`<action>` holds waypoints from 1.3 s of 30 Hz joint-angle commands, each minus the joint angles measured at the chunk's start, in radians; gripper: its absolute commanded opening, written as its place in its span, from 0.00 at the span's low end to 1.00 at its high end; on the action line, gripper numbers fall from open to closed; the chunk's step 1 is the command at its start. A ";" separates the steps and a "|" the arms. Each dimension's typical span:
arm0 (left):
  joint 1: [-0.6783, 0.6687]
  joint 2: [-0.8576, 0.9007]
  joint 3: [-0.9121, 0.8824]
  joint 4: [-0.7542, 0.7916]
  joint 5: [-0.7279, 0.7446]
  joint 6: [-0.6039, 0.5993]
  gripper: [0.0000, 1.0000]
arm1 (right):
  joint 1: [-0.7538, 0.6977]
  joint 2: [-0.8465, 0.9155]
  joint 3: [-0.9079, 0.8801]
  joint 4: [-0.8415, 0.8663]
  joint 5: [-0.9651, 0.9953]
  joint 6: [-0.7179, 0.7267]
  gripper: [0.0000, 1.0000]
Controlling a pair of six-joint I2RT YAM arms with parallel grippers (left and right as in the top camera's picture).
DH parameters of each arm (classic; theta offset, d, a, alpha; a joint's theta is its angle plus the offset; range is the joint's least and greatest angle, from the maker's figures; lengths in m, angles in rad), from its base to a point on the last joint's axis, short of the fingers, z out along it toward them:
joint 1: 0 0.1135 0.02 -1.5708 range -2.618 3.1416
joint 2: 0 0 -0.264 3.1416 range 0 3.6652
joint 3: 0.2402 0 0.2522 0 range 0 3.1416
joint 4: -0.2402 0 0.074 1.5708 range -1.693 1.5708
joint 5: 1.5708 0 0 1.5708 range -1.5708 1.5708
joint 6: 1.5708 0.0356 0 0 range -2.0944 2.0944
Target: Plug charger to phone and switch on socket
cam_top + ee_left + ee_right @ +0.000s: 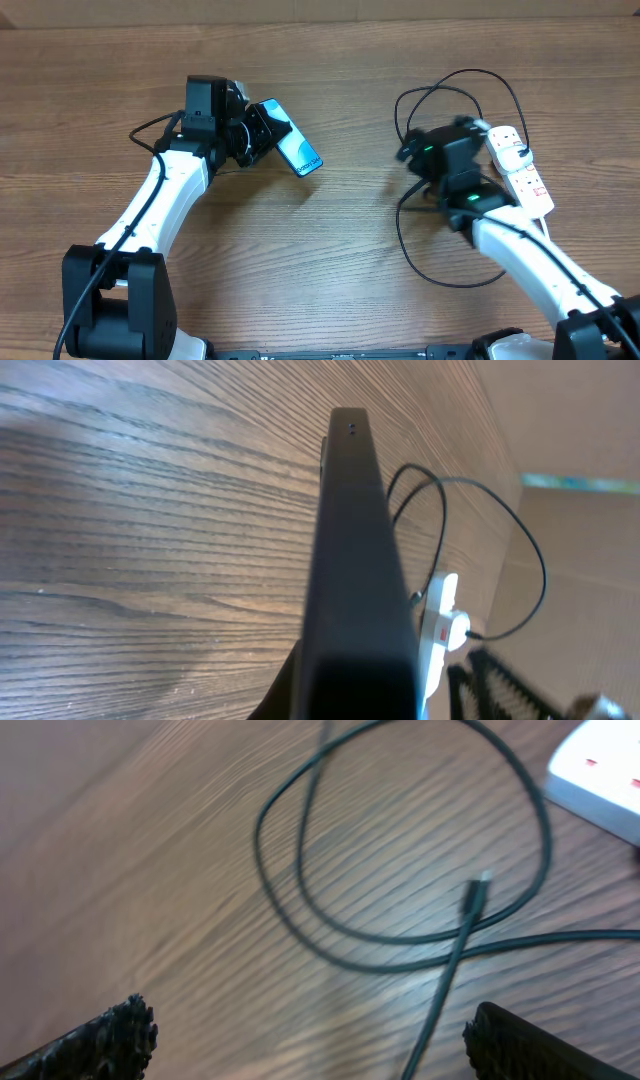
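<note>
My left gripper is shut on the phone and holds it by one long side, its blue-white screen tilted up and to the right. In the left wrist view the phone shows edge-on as a dark slab between the jaws. The charger cable lies in loops on the table beside the socket. My right gripper is open over the cable. In the right wrist view the small plug lies on the wood ahead of the open fingers, untouched. A corner of the socket shows at top right.
More of the black cable loops toward the front of the table. The socket and cable also show beyond the phone in the left wrist view. A cardboard wall runs along the table's far edge.
</note>
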 commanded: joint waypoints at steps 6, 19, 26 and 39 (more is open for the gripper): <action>-0.010 -0.003 0.002 0.009 0.074 0.038 0.04 | -0.195 -0.012 0.014 0.023 -0.206 -0.020 1.00; -0.022 -0.003 0.002 0.010 0.086 0.023 0.04 | -0.211 0.150 0.055 -0.015 -0.282 0.094 0.72; -0.023 -0.003 0.002 0.008 0.106 0.023 0.04 | -0.211 0.201 0.077 -0.057 -0.274 0.146 0.70; -0.030 -0.003 0.002 0.004 0.110 0.023 0.04 | -0.204 0.301 0.075 -0.035 -0.264 0.130 0.59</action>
